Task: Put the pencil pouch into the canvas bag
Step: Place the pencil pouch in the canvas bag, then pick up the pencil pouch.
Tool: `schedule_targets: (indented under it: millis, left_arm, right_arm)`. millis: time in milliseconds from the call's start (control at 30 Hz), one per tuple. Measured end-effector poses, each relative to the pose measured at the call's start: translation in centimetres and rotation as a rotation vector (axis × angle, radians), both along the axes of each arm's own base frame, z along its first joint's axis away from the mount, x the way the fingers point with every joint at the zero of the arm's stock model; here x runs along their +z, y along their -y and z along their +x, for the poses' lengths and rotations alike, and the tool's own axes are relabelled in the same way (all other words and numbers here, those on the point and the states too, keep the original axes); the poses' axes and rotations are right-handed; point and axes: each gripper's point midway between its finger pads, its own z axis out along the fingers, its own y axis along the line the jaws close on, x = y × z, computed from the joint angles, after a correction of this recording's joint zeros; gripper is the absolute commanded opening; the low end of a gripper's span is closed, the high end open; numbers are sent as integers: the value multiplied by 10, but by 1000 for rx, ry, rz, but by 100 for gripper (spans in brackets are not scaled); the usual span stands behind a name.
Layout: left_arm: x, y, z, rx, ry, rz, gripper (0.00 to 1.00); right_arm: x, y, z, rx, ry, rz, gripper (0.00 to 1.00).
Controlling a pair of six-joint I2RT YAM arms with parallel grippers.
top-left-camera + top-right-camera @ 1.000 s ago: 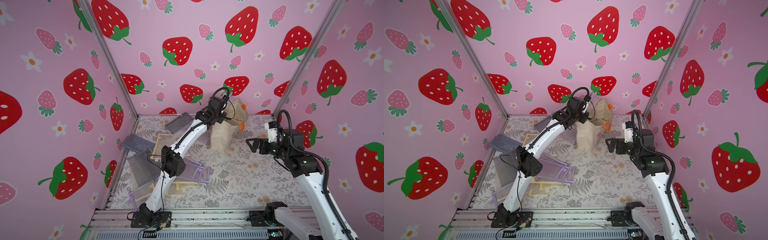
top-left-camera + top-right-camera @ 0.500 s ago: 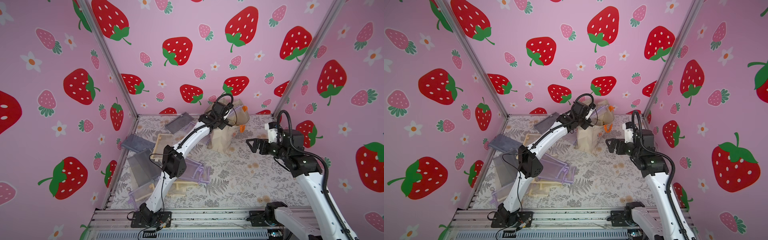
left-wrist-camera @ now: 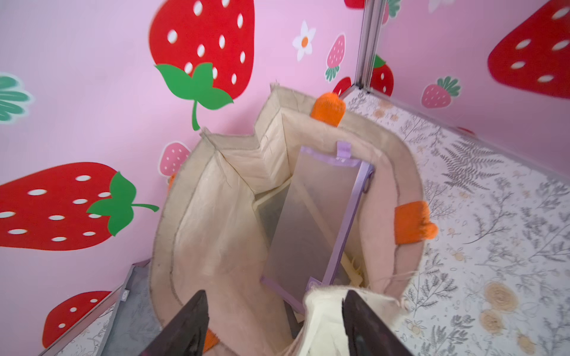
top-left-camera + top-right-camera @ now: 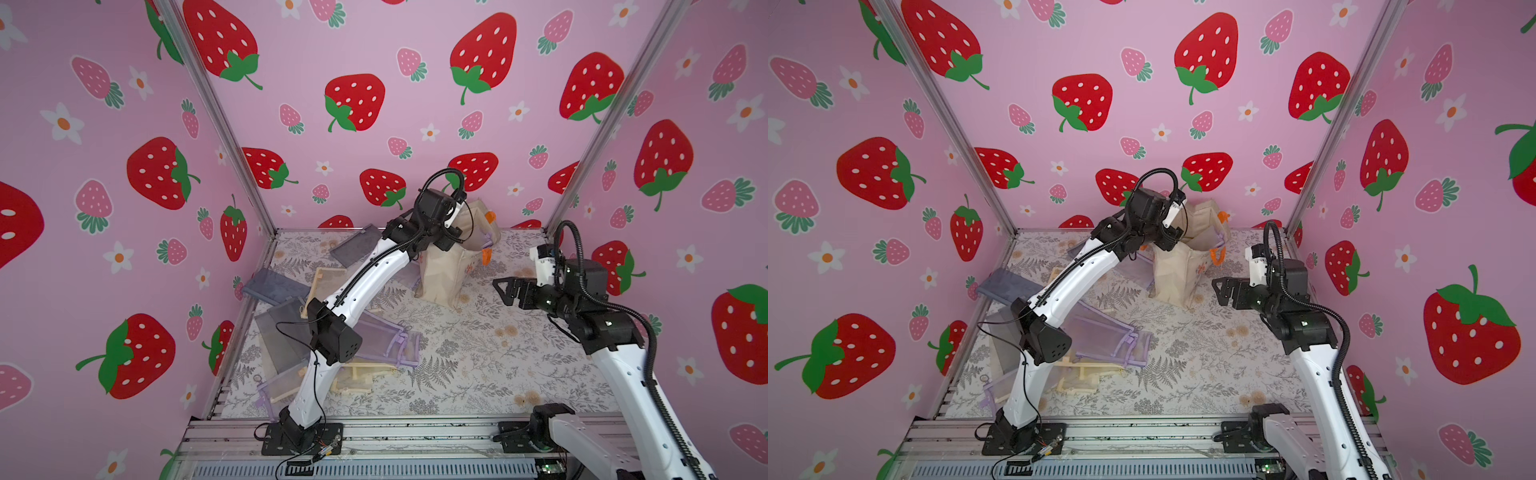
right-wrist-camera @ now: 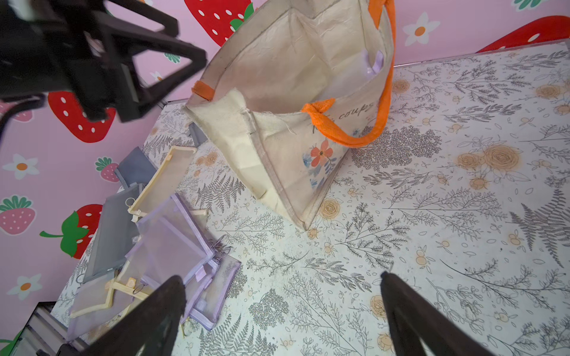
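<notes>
Left end effector: the left end effector (image 3: 274, 296) hangs over the open mouth of the canvas bag (image 3: 197, 215), its dark fingers (image 3: 188, 323) spread apart and pinching nothing; a fold of the bag's near rim lies between them and against one finger.
Right end effector: the right end effector (image 4: 500, 291) hovers above the surface (image 4: 498, 357), beside the bag on the robot's right and apart from it, spread wide and empty.
Pencil pouch: the pencil pouch (image 3: 311, 215), translucent mesh with lavender trim, is inside the bag. It leans on edge against an inner wall, its lavender tab close to the rim. The right wrist view shows only that tab and part of the mesh, just under the rim.
Canvas bag: it stands upright near the back wall in both top views (image 4: 1177, 274), mouth gaping, with a small flower print on its side.
Orange handles: the orange handles (image 5: 354, 135) droop over the outside of the bag.
Loose pouches: the loose pouches (image 4: 374, 336), lavender, grey and cream-trimmed, lie overlapping in a heap on the robot's left side of the surface, well apart from the right end effector.
Walls: the walls (image 4: 374, 104) are pink with strawberries.
</notes>
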Motion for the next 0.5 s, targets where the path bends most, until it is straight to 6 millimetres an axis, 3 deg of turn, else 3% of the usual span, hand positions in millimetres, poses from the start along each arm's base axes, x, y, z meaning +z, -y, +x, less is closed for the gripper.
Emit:
schedule_targets:
  millis: [133, 233, 300, 400, 467, 500]
  left_arm:
    - [32, -33, -32, 51, -32, -69, 75]
    - [26, -75, -52, 128, -132, -111, 78]
    - [4, -115, -63, 211, -225, -137, 82]
    - [-55, -185, -89, 383, -385, -137, 85]
    - [-101, -221, -116, 484, -503, -141, 85]
    - [-117, -230, -127, 511, -544, -148, 85]
  right_arm:
    - [6, 2, 7, -1, 1, -37, 99]
    - [13, 1, 14, 15, 3, -65, 99]
    - [16, -4, 17, 43, 1, -87, 100]
    - [16, -30, 13, 137, -9, -145, 100]
    - [14, -71, 0, 274, -17, -182, 100]
    - [13, -87, -4, 323, -19, -190, 100]
